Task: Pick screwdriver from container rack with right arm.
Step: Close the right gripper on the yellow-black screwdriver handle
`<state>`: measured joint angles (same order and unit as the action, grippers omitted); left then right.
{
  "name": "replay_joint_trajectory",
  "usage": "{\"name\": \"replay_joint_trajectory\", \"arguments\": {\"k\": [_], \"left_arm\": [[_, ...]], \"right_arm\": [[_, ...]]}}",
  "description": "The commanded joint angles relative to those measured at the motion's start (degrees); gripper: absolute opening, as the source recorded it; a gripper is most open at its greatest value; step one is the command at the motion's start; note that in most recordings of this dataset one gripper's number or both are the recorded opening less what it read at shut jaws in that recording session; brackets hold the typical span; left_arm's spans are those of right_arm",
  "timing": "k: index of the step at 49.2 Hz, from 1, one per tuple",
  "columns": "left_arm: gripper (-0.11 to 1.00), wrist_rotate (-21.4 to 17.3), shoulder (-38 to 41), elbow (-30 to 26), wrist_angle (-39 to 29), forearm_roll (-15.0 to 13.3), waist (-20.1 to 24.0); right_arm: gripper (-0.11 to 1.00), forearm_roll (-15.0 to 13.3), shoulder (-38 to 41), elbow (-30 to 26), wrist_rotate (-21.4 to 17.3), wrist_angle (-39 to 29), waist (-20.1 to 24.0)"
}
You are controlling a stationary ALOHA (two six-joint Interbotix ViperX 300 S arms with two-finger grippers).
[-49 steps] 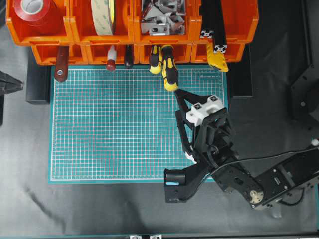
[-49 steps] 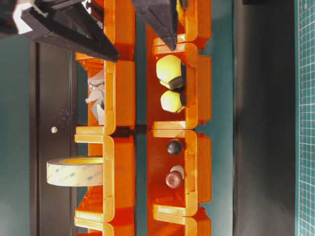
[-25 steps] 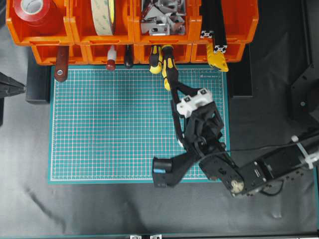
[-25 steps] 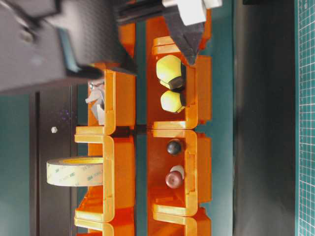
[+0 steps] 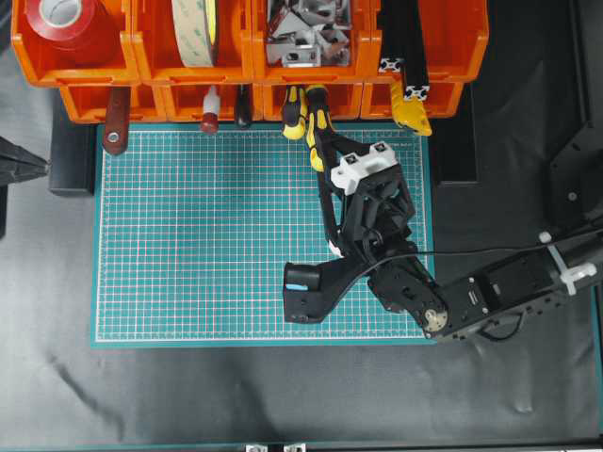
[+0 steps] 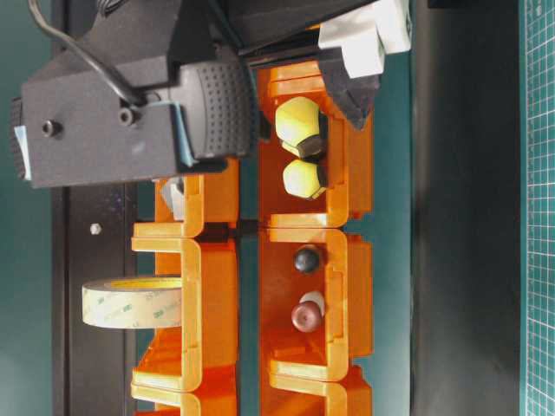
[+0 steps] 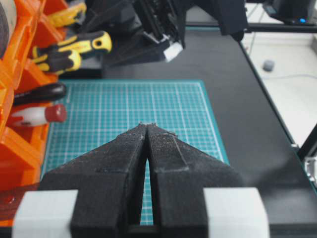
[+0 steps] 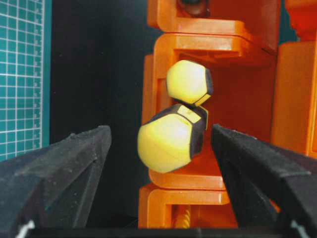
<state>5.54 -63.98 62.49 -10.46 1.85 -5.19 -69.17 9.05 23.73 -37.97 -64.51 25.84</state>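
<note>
Orange container rack (image 5: 188, 99) carries, left to right, three dark-handled tools and two yellow-black drivers in its lower bins, the longer screwdriver (image 5: 318, 132) jutting over the green mat (image 5: 207, 245), flanked untouched by the spread right claw (image 5: 332, 151); left claw (image 7: 147, 130) clenched.
</note>
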Motion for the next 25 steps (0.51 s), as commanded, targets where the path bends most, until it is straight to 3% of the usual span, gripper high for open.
{"name": "replay_joint_trajectory", "arguments": {"k": [1, 16, 25], "left_arm": [[0.00, 0.2, 0.4, -0.7, 0.2, 0.2, -0.1], [0.00, 0.2, 0.4, -0.8, 0.2, 0.2, -0.1], [0.00, 0.3, 0.4, -0.7, 0.3, 0.1, -0.1]], "right_arm": [[0.79, -0.5, -0.9, -0.6, -0.2, 0.5, -0.4], [0.71, -0.2, -0.6, -1.0, -0.4, 0.3, -0.9], [0.42, 1.1, -0.1, -2.1, -0.5, 0.4, -0.8]]}}
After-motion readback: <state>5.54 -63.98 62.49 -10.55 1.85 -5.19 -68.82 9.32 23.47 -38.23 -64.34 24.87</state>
